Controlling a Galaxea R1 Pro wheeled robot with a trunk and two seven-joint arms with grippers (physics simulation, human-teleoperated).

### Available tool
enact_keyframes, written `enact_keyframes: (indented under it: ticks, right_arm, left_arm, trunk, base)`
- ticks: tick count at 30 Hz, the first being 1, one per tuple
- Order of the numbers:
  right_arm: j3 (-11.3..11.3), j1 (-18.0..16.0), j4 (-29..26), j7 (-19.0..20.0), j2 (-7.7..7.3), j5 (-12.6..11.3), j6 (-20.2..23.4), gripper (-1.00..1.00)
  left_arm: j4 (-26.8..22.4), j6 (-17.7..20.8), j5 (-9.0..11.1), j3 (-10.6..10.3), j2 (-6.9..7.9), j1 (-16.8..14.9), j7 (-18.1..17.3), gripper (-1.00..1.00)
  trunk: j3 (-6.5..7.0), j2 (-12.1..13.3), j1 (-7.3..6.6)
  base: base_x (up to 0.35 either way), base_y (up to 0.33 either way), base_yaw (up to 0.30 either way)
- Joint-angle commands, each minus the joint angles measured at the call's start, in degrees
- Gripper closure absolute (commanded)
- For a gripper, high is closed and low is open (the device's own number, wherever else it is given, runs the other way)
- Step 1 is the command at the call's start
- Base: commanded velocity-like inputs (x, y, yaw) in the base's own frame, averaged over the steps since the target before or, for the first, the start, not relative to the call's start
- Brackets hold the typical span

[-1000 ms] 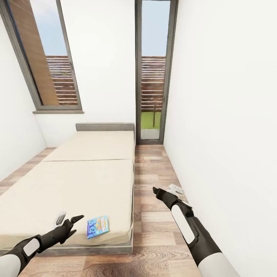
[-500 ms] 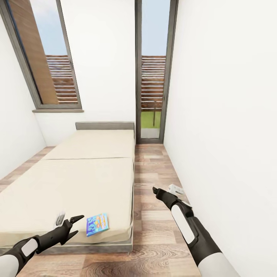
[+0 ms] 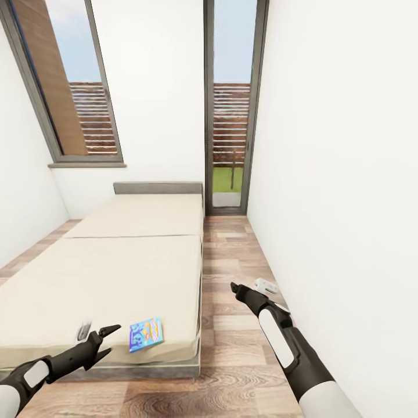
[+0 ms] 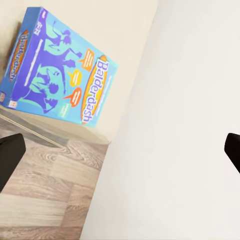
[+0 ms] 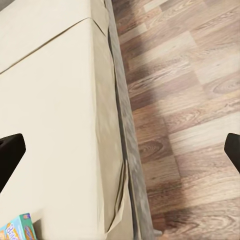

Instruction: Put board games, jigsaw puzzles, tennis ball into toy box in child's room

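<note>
Board game, the blue one with "Balderdash" on its lid, lies flat on the near right corner of the bed, close to the mattress edge. Left pincer hovers just left of it over the bed's near edge, its two black fingers spread wide and holding nothing. Right pincer hangs out over the wood-plank floor between bed and right wall; from here I cannot tell how far it is parted, though its wrist view shows both fingertips far apart.

A blue board game lies near the bed corner, beside the left gripper's spread fingers.
</note>
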Motion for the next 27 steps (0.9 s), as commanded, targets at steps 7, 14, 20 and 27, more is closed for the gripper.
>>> enact_keyframes:
  ticks: [7, 14, 20, 27]
  right_arm:
    - [0.06, -0.05, -0.13, -0.44, -0.3, -0.62, 0.11, -1.0]
    - [0.06, -0.04, -0.06, -0.42, -0.02, -0.64, 0.12, -1.0]
    - [0.02, -0.05, -0.05, -0.47, -0.06, -0.64, 0.13, -1.0]
    - [-0.05, -0.05, -0.09, -0.44, -0.31, -0.67, 0.36, -1.0]
  left_arm:
    - [0.01, 0.95, 0.64, 0.07, 0.7, -0.04, -0.03, -1.0]
    - [0.01, 2.6, 0.63, 0.17, 1.23, -0.05, -0.89, -1.0]
    - [0.01, 3.98, 0.54, 0.22, 2.08, -0.05, -2.23, -1.0]
    - [0.01, 4.75, 0.61, 0.18, 3.21, -0.03, -3.39, -1.0]
  trunk:
    - [-1.32, -2.85, 1.54]
    - [-2.58, -5.66, 3.08]
    - [-3.65, -8.07, 4.4]
    - [-4.91, -10.87, 5.93]
  base:
    - [0.0, 0.0, 0.0]
    - [0.0, 0.0, 0.0]
    - [0.0, 0.0, 0.0]
    - [0.0, 0.0, 0.0]
